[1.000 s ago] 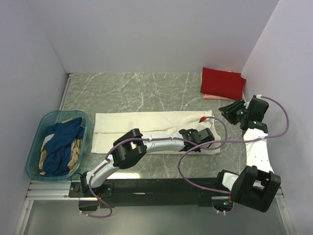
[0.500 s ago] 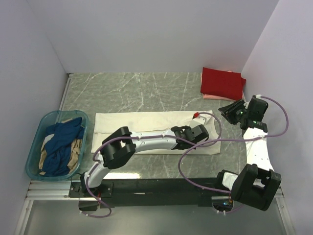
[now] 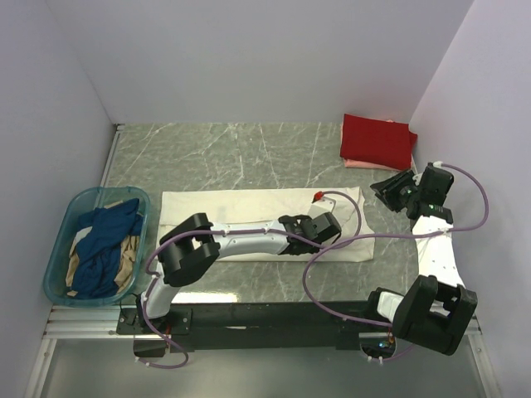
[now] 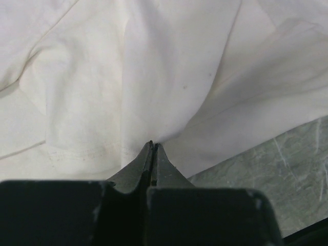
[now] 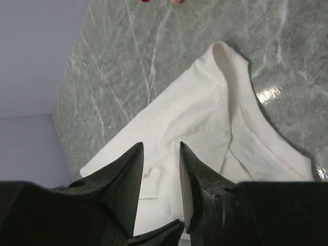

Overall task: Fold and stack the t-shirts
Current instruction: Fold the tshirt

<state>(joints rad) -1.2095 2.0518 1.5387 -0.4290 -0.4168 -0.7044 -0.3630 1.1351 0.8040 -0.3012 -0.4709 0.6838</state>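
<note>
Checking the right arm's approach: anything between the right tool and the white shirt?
Nothing visible. The right tool hangs open just past the white shirt's right end, with only bare table between. The left tool is shut on the shirt farther in.

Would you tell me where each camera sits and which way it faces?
Top external: above and behind the robot, looking down at the marble table; left arm and right arm show whole.
Left wrist: on the left wrist, looking along the left gripper, shut on the cream-white t-shirt.
Right wrist: on the right wrist, looking down past the open right gripper at that shirt's edge.
All three share the shirt and table.
</note>
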